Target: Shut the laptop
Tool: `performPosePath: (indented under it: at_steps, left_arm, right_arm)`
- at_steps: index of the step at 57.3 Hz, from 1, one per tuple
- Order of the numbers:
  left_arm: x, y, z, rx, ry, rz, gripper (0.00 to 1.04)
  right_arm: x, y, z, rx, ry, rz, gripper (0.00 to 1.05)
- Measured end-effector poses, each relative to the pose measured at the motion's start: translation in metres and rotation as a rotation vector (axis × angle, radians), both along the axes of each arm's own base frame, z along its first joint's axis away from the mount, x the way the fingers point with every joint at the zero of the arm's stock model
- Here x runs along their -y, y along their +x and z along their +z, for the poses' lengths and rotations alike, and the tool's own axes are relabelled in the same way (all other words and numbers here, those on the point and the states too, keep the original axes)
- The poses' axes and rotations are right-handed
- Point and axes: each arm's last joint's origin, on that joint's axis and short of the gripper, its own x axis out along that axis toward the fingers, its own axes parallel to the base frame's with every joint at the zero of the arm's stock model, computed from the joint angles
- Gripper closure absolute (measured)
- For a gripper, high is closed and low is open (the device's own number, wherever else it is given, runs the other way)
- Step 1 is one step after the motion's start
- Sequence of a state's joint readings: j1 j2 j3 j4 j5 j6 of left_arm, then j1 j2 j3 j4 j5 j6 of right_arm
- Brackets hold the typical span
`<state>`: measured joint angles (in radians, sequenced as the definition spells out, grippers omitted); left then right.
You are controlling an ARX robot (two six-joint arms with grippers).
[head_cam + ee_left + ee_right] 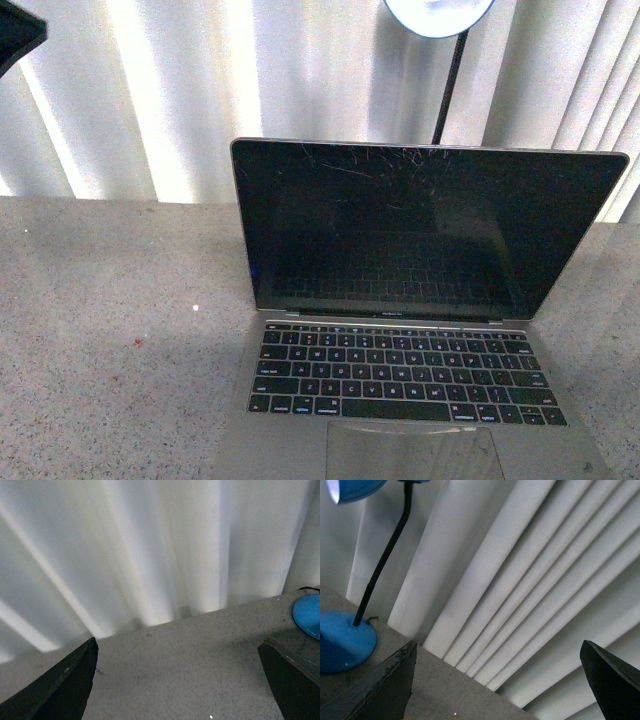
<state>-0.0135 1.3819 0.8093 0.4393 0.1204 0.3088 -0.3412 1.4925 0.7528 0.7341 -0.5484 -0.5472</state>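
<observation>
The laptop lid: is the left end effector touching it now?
Apart. The front view shows the laptop open with nothing on its lid; the left wrist view shows the left end effector open, only table and curtain between its fingers.

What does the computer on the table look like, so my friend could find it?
On the speckled grey table, before the white pleated curtain, stands an open slim grey-silver metal laptop. Unlike the blue desk lamp behind it, it has black keys and a scratched glossy black screen.

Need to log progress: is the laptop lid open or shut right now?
Open. The laptop has its screen raised behind the keyboard, dark and scratched, with the keys all exposed.
</observation>
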Motion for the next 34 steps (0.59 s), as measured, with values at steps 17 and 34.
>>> performPosePath:
  at_steps: [17, 34]
  left_arm:
    - [0.037, 0.033, 0.024, -0.022, 0.256, -0.266, 0.07]
    - [0.067, 0.063, 0.029, -0.026, 0.463, -0.416, 0.07]
  right_arm:
    - [-0.007, 0.026, -0.002, -0.031, -0.256, 0.231, 0.07]
    - [-0.013, 0.065, 0.005, -0.061, -0.338, 0.299, 0.07]
